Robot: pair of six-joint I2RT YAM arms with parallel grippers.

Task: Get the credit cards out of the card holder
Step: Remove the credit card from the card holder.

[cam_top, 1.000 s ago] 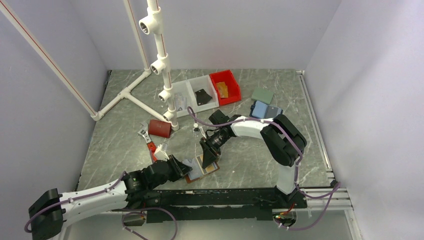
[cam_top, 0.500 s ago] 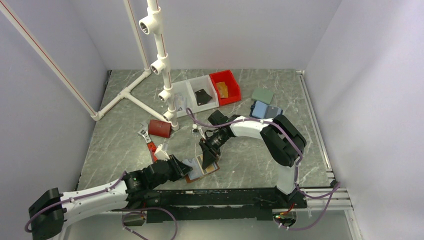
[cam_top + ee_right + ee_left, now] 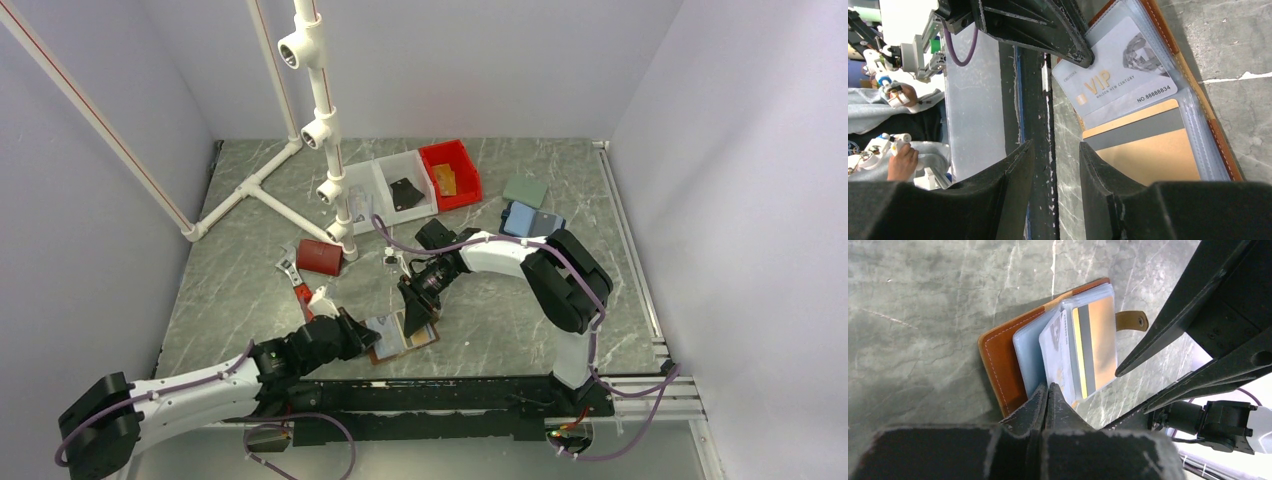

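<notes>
The brown card holder (image 3: pixel 427 339) lies open near the table's front edge, its clear sleeves facing up (image 3: pixel 995 365). A white VIP credit card (image 3: pixel 1055 355) (image 3: pixel 1128 65) sticks partly out of a sleeve. A gold card with a grey stripe (image 3: pixel 1095 340) (image 3: pixel 1153 155) sits in the sleeve beside it. My left gripper (image 3: pixel 1048 387) (image 3: pixel 362 335) is shut, its tips pinched on the white card's near edge. My right gripper (image 3: pixel 1055 145) (image 3: pixel 415 316) stands open over the holder's right side, one finger (image 3: pixel 1098 175) above the gold card's sleeve and nothing between the jaws.
A dark red box (image 3: pixel 320 257) and a wrench (image 3: pixel 289 272) lie left of the holder. At the back stand clear bins (image 3: pixel 392 185), a red bin (image 3: pixel 450 173), a blue case (image 3: pixel 530 220), a green pad (image 3: pixel 525 190) and a white pipe frame (image 3: pixel 320 120). The black front rail (image 3: pixel 450 395) runs just below the holder.
My left gripper has closed on the white card's edge. The right arm has not moved.
</notes>
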